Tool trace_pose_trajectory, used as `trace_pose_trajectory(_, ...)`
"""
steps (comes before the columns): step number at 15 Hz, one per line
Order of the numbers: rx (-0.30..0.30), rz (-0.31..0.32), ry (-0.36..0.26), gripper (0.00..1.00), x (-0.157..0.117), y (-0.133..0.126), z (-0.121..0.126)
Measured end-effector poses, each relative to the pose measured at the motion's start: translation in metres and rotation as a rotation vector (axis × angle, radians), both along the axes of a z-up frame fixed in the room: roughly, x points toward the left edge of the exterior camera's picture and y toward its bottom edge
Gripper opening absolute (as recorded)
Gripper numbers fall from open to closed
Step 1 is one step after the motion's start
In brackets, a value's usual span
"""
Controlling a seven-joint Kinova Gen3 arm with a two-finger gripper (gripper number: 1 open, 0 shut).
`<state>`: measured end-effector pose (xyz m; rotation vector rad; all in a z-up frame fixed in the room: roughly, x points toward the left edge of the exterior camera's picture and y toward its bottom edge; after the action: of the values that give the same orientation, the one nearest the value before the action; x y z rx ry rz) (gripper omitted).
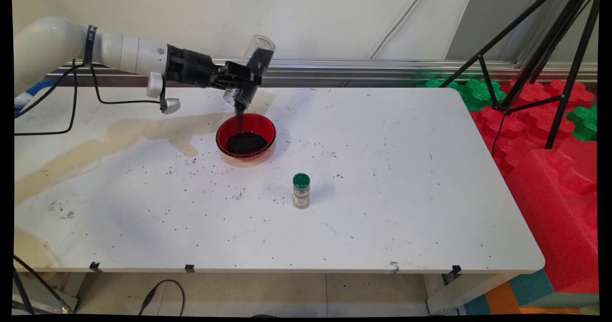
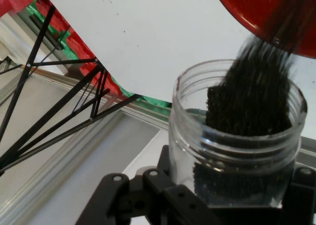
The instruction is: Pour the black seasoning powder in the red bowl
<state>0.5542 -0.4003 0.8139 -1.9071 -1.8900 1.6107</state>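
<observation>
My gripper (image 1: 244, 79) is shut on a clear plastic jar (image 1: 249, 75), tipped mouth-down above a red bowl (image 1: 246, 137). Dark granules stream from the jar's mouth into the bowl, where a dark heap lies. In the hand view the jar (image 2: 237, 136) fills the lower right, granules sliding out over its rim toward the red bowl (image 2: 261, 13) at the top right. A small spice bottle with a green cap (image 1: 301, 191) stands upright on the table, to the right of and nearer than the bowl.
The white table (image 1: 382, 169) carries a brownish stain at the left and scattered dark specks around the bowl. A black tripod (image 1: 540, 59) and red and green foam blocks (image 1: 550, 169) stand off the right edge. Cables hang from the arm at left.
</observation>
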Motion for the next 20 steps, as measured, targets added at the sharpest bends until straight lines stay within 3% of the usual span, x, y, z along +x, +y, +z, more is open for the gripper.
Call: trace_pose_trajectory(20, -0.050, -0.045, -0.030, 0.00, -0.0028, 0.0038, 0.0039)
